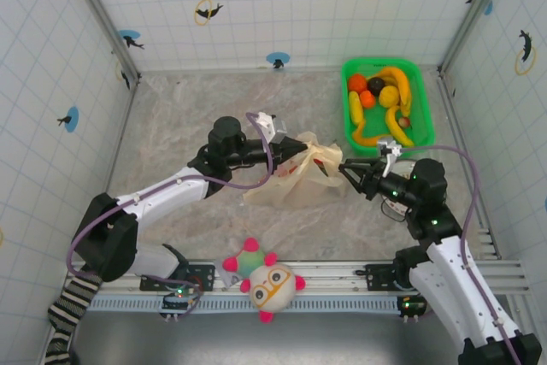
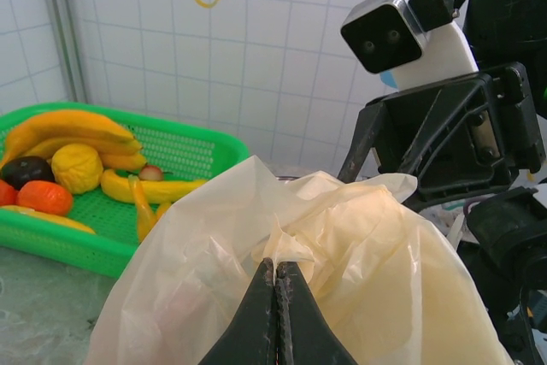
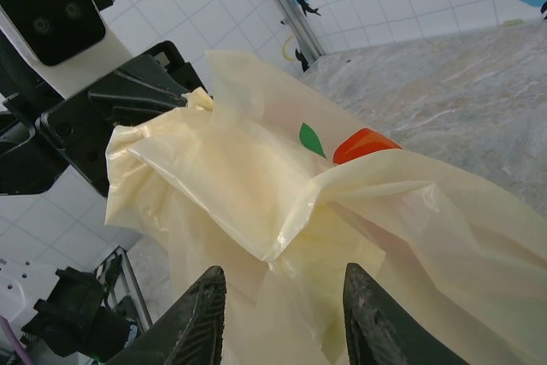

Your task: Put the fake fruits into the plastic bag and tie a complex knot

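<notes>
Mid-table, the plastic bag (image 1: 291, 184) hangs between my two arms. My left gripper (image 2: 275, 264) is clamped on its cream film, and my right gripper (image 3: 282, 275) stands parted around a loose fold. The fake fruits (image 1: 382, 96) lie in the green basket (image 1: 428, 117), far right.

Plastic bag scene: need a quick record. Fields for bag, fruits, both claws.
bag: thin translucent cream plastic bag, crumpled, held up between the two arms
left claw: shut, pinching the bag's top film
right claw: open, fingers either side of a bag edge, not clamped
fruits: glossy plastic toy fruits, in the green rectangular plastic basket, far right
</notes>
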You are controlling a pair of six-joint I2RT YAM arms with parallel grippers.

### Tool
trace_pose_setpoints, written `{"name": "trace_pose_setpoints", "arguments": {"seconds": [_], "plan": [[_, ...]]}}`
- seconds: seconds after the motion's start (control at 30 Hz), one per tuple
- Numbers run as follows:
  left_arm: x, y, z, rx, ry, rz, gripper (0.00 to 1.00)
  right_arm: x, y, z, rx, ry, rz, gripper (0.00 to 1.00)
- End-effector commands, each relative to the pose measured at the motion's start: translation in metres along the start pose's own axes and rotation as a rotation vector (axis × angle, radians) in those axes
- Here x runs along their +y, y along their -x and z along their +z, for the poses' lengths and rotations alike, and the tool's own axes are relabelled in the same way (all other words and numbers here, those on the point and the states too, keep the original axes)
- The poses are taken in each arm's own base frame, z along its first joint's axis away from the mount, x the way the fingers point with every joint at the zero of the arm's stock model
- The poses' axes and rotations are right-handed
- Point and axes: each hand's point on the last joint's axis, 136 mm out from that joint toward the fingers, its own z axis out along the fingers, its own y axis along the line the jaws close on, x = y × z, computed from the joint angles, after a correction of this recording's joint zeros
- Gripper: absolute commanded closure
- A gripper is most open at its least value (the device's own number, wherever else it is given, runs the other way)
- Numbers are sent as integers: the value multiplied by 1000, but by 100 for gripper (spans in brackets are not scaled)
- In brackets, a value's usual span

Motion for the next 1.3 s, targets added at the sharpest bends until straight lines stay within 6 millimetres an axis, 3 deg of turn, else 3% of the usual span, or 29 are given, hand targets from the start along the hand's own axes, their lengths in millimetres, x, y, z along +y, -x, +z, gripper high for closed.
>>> {"name": "trace_pose_setpoints", "arguments": {"seconds": [0.0,0.17,0.37,0.6,0.87,1.27], "plan": [[0,15,2,-28,-6,21,100,-3,-4,6,-3,-15,-29,59],[-1,15,2,-25,-6,23,100,-3,-7,14,2,-21,-59,59],[1,15,2,-26,2,24,100,-8,-9,20,48,-46,-76,68],[5,16,-2,-21,50,34,100,-16,-2,14,32,-131,-106,100],[13,18,-10,-3,126,43,100,-16,12,1,-7,-197,-133,100],[44,13,-49,-26,355,-17,100,-61,17,-22,-12,-459,-49,100]]}}
